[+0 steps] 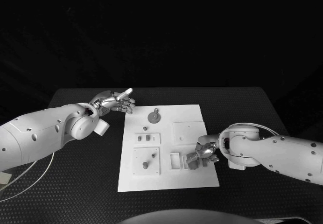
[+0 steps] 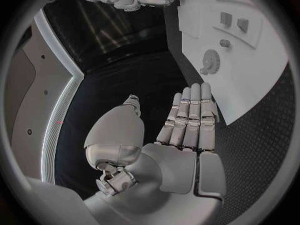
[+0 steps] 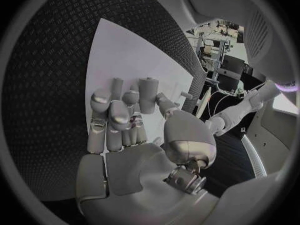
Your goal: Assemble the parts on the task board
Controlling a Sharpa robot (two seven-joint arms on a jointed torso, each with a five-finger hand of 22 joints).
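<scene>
The white task board (image 1: 195, 177) lies mid-table. On it sit a gear (image 1: 155, 115), two small parts in a recessed block (image 1: 144, 137), pegs in a nearer block (image 1: 147, 160) and a narrow slot block (image 1: 176, 161). My right hand (image 1: 201, 155) hovers over the board's right side next to the slot block, fingers curled; whether they hold a part is hidden. My left hand (image 1: 118, 101) hovers beyond the board's far left corner, fingers straight and together (image 2: 190, 115), holding nothing. The gear (image 2: 211, 61) lies ahead of it.
A square raised plate (image 1: 189, 131) sits on the board's right half, just beyond my right hand. Black textured table (image 1: 256, 112) surrounds the board on all sides. A white cable (image 1: 30, 179) loops under my left arm.
</scene>
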